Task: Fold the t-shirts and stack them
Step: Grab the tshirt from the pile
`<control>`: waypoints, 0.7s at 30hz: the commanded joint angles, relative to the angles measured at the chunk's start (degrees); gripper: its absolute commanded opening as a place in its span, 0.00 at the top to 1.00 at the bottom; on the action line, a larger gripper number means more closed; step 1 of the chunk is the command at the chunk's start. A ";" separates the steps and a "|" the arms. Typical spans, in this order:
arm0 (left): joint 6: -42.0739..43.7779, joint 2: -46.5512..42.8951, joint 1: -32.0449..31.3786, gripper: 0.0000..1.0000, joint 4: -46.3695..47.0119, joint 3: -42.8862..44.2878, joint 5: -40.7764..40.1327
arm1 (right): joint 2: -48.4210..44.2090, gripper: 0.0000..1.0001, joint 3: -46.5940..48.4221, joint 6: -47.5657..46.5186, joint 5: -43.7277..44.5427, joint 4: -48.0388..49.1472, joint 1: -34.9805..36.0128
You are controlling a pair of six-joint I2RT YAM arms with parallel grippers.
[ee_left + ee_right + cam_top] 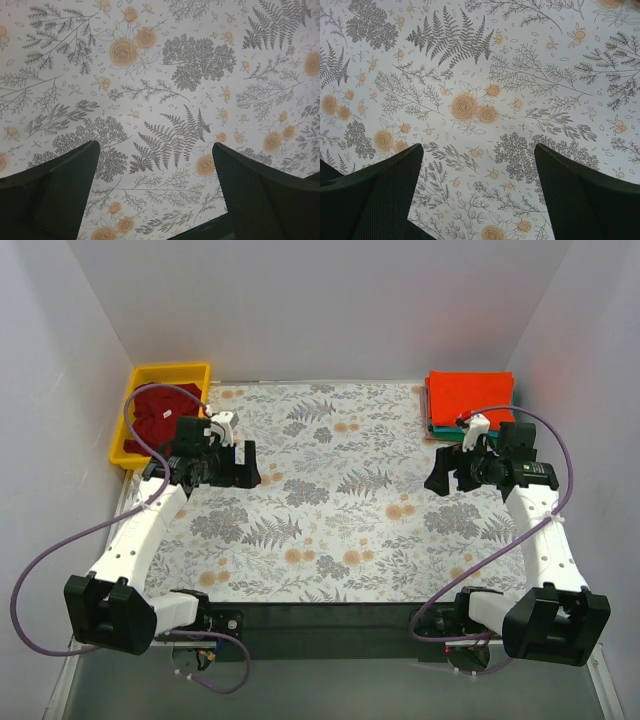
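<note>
I see both arms reaching forward, left gripper (243,464) and right gripper (441,473) spread apart and empty. The red shirt (160,418) lies beyond the left, the orange shirt (470,396) beyond the right.

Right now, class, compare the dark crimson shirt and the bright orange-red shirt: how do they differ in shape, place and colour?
The dark crimson shirt lies crumpled in a heap; the orange-red shirt is folded into a flat rectangle. The crimson one sits in the yellow tray at far left; the orange-red one tops a stack at far right, over a teal shirt. The crimson is darker. Both are plain reddish cloth.
</note>
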 commanded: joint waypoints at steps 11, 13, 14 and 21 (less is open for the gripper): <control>3.28 33.98 14.17 0.04 -8.06 42.76 1.84 | 2.42 0.02 2.67 -2.41 -1.61 -0.88 0.21; 3.19 39.17 16.90 0.04 -9.20 53.10 0.97 | 3.56 0.02 2.67 -2.59 -1.97 -0.88 0.21; 3.28 42.42 18.83 0.04 -9.73 56.53 -0.17 | 4.09 0.02 2.93 -2.68 -1.79 -0.96 0.21; 5.03 60.90 24.03 0.04 -6.32 71.95 -6.51 | 7.34 0.02 3.90 -3.12 -2.58 -1.58 0.21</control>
